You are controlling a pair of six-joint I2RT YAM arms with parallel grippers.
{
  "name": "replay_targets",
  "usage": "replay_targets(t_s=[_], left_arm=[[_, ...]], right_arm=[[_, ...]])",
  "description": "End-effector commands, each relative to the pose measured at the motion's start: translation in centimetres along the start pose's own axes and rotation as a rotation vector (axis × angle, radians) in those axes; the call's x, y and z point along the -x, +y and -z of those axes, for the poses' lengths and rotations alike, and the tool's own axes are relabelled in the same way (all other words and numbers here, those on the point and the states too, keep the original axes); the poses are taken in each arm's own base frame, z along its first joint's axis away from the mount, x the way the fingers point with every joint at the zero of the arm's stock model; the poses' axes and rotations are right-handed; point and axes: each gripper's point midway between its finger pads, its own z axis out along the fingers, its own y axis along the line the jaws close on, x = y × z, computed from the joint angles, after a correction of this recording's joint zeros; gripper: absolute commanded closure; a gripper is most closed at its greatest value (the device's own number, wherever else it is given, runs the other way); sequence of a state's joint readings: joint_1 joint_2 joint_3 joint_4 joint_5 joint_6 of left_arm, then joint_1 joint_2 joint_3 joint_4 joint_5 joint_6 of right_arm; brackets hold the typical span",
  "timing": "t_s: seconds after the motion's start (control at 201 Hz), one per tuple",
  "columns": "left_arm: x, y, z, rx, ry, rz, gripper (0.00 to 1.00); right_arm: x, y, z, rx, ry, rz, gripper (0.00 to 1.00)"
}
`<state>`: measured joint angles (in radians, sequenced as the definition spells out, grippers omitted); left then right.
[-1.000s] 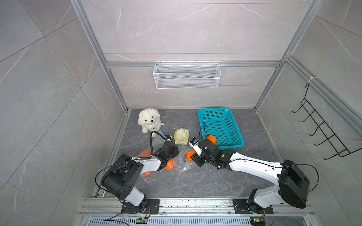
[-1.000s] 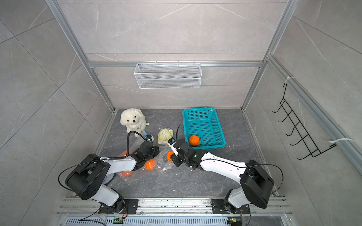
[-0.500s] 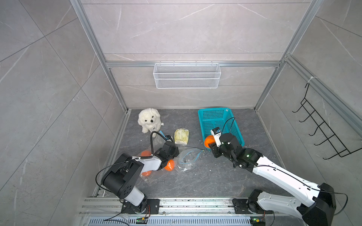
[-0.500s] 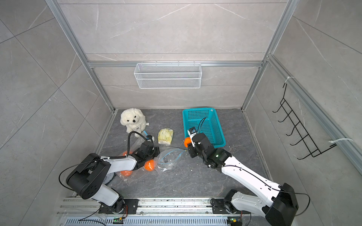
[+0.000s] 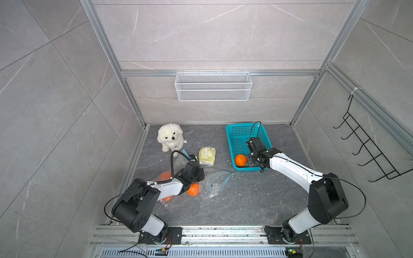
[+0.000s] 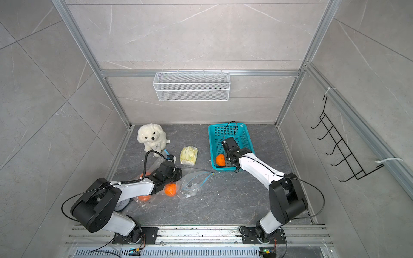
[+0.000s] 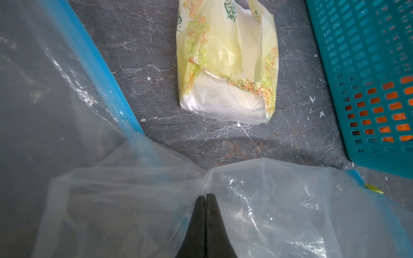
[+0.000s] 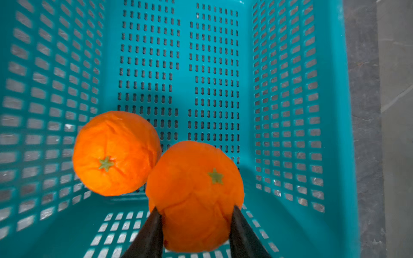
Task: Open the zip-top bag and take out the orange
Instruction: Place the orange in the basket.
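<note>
**Bimanual cell:** left gripper (image 7: 206, 196) closed tight on the film of the zip-top bag (image 5: 218, 182); right gripper (image 8: 195, 208) half-open, clasping an orange (image 8: 194, 189).

Near to far: aluminium rail (image 5: 212, 231); dark grey veined floor (image 5: 245, 201), flecked with white crumbs, bearing the bag; yellow tissue pack (image 5: 207, 155); teal basket (image 5: 228, 143), inside which the gripped orange is just beside a second orange (image 8: 116, 154); white plush dog (image 5: 170, 139); grey tiled back wall (image 5: 212, 44) carrying a wire shelf (image 5: 213, 89).
</note>
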<state>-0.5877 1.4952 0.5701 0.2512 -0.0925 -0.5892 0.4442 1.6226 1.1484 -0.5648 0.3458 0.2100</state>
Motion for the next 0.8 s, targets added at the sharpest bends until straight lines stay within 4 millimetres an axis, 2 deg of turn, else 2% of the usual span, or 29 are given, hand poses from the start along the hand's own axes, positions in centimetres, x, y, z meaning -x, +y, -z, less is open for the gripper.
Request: replay_targets(t_s=[0.0,0.209,0.418,0.518,0.557,0.617,0.702,0.791], left_arm=[[1.9,-1.6,1.2,-0.043,-0.03,-0.019,0.93],[3.0,-2.3,2.5,-0.065,-0.058,-0.026,0.89],[3.4,-2.1,3.3,-0.052,-0.071,-0.032,0.85],[3.3,-2.1,3.5,-0.053,-0.071,-0.032,0.8],[3.4,-2.1,3.7,-0.054,-0.076,-0.03,0.77],[3.5,-2.0,3.9,-0.051,-0.08,-0.03,0.73],[3.6,-1.9,4.3,-0.044,-0.087,-0.032,0.69],[3.9,-1.8,5.0,-0.036,-0.1,-0.035,0.69]], right_arm=[[-1.0,0.0,-1.2,0.001,0.073,-0.022,0.64],[-2.2,-0.1,-3.6,0.025,0.143,-0.056,0.64],[-2.2,-1.1,-4.0,0.013,0.149,-0.1,0.6],[-2.3,-1.3,-4.3,0.013,0.163,-0.103,0.49],[-2.4,-1.3,-4.3,0.013,0.167,-0.107,0.34],[-2.1,-0.9,-4.1,0.042,0.15,-0.112,0.23],[-1.2,-0.9,-3.0,0.062,0.096,-0.125,0.21],[0.6,-1.4,-0.6,0.088,-0.024,-0.147,0.2]])
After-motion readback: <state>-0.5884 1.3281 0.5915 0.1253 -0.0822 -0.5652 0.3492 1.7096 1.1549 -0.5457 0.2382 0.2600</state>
